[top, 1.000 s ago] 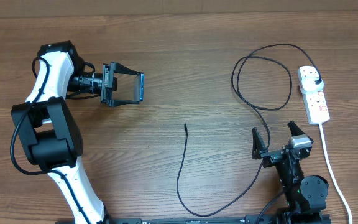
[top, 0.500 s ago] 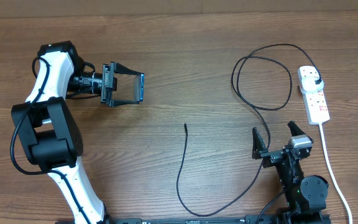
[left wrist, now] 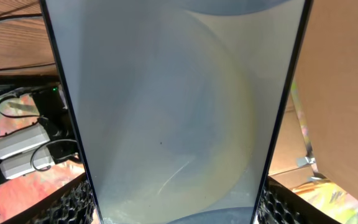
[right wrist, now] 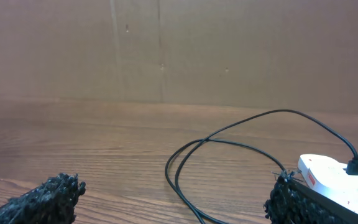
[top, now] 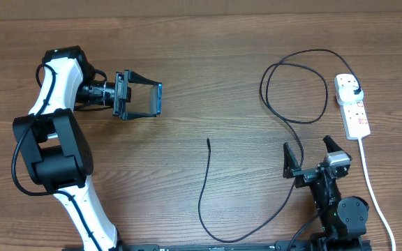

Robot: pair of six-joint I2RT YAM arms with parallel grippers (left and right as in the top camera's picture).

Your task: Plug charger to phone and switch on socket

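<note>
My left gripper [top: 144, 99] is shut on the phone [top: 147, 100] and holds it on edge above the table at the upper left. In the left wrist view the phone's pale screen [left wrist: 173, 106] fills the space between the two fingers. The charger cable [top: 204, 188] lies on the table, its connector tip [top: 209, 141] free at centre, its loops [top: 295, 84] running to the black plug [top: 355, 91] in the socket [top: 352, 106] at the right. My right gripper [top: 311, 159] is open and empty, low at the front right, with the cable loop [right wrist: 185, 168] and the socket [right wrist: 334, 177] ahead of it.
The socket's white cord [top: 372, 188] runs down the right side of the wooden table [top: 208, 56] past my right arm's base. A brown cardboard wall [right wrist: 166, 43] stands behind the table.
</note>
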